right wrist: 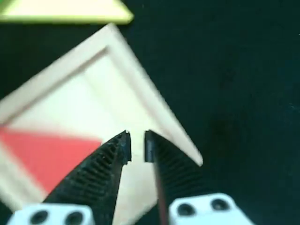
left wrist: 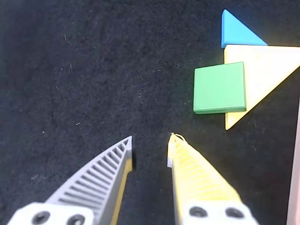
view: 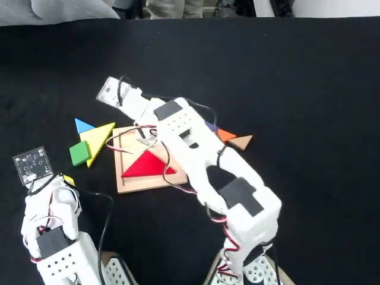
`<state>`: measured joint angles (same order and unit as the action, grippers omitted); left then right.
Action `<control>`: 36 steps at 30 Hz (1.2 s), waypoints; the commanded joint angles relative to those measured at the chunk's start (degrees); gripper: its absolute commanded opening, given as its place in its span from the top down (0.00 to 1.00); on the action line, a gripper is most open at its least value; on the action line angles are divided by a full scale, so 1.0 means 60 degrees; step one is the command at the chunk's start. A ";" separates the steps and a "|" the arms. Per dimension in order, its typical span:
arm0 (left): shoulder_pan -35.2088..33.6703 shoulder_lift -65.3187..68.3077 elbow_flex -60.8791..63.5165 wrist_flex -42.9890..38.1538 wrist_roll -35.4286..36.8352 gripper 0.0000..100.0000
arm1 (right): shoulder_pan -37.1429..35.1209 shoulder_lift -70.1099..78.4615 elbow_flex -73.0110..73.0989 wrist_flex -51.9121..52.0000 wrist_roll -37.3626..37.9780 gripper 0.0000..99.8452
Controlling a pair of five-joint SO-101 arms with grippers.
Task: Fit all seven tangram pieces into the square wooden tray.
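Note:
The square wooden tray lies left of the table's middle, with a red triangle inside it. Just left of it lie a yellow triangle, a small blue triangle and a green square. My right gripper hangs over the tray's far corner, narrowly open and holding nothing; the red triangle is beside it. My left gripper is open over bare cloth, short of the green square, yellow triangle and blue triangle.
An orange triangle, a brown triangle and a dark blue piece lie right of the tray, partly under the right arm. Black cloth covers the table, with open room at the far side and right.

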<state>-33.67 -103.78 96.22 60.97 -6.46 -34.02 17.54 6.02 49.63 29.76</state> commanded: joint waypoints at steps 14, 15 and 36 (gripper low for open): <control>-0.0081 -0.0088 0.0198 -0.0161 -0.0015 0.87 | -0.0835 0.1385 -0.1546 0.1070 -0.1040 0.99; -0.0081 -0.0088 0.0198 -0.0161 -0.0015 0.87 | -0.0835 0.1414 -0.1487 0.1070 -0.1026 0.99; -0.0081 -0.0088 0.0198 -0.0176 -0.0015 0.87 | -0.0879 0.1751 -0.1223 0.1875 -0.1011 0.99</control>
<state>-33.67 -103.78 96.22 60.97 -6.46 -38.42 28.26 0.22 57.89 23.69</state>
